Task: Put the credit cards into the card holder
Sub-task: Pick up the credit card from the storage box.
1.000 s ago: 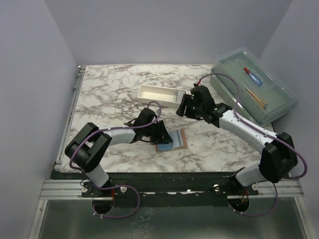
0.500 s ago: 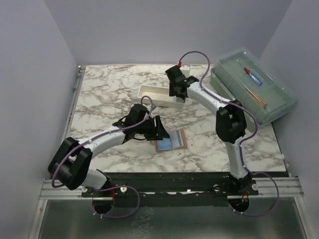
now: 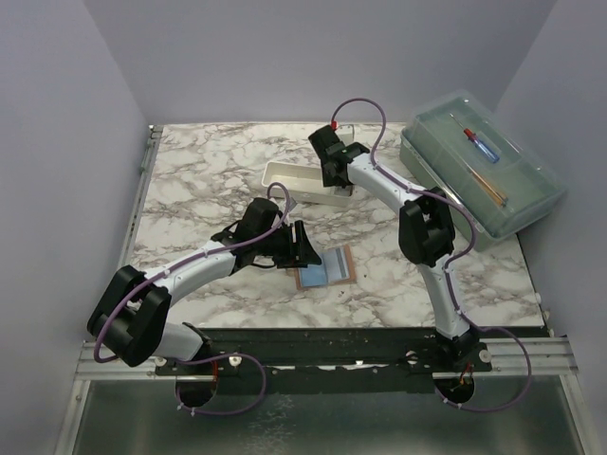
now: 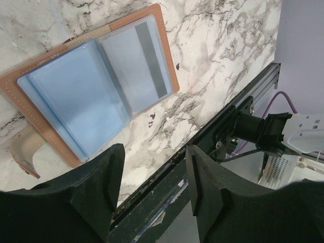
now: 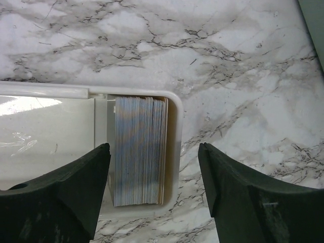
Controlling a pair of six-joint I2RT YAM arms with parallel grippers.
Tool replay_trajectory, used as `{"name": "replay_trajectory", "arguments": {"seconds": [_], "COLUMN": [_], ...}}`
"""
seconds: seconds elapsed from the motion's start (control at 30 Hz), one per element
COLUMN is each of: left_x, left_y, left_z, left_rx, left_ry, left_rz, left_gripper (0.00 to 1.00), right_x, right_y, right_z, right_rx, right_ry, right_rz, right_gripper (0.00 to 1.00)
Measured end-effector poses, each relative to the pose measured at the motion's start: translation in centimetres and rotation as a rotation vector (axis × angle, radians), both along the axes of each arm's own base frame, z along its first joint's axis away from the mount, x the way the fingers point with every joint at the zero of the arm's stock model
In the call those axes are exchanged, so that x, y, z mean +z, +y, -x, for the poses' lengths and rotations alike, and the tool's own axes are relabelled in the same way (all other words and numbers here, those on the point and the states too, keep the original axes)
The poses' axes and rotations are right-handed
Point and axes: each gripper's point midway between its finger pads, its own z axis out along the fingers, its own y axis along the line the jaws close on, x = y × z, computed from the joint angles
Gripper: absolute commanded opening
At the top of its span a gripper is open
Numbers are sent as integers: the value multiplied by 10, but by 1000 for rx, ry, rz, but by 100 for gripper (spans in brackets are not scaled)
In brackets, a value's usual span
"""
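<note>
Card holder [image 3: 327, 268] lies open on the marble tabletop [image 3: 209, 171], left gripper [image 3: 305, 245] just beside it. Left wrist view: the gripper is parted and empty, and a striped card [image 4: 139, 66] sits in the holder's right panel. Right wrist view: right gripper [image 5: 153, 149] is spread wide and empty over credit cards [image 5: 139, 162] stacked on edge in a white tray [image 5: 45, 90].

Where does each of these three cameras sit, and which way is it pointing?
Top external: above and behind, looking down on the marble table; left arm and right arm show.
Left wrist: looks down at the open card holder; left gripper fingers along the bottom.
Right wrist: looks down at the credit cards on edge in the white tray; right gripper fingers show.
Shared: top and left wrist both show the card holder.
</note>
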Motion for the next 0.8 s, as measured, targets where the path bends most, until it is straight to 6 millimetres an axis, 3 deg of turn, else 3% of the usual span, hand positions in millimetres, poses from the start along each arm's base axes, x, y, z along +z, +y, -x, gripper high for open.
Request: {"name": "replay_trajectory", "arguments": {"seconds": [0.37,0.8], "left_x": [-1,-1], "left_y": [1,1], "left_z": [1,1], "left_rx": [-4,-3], "left_ry": [2,1], "left_rz": [-7,-6], "left_gripper": [59,59], "right_x": [-17,-15], "right_y": [-6,-12], "right_z": [10,10], "right_rx": [11,36], "right_ry": [34,40], "right_rz": [45,88], "right_gripper": [63,63]}}
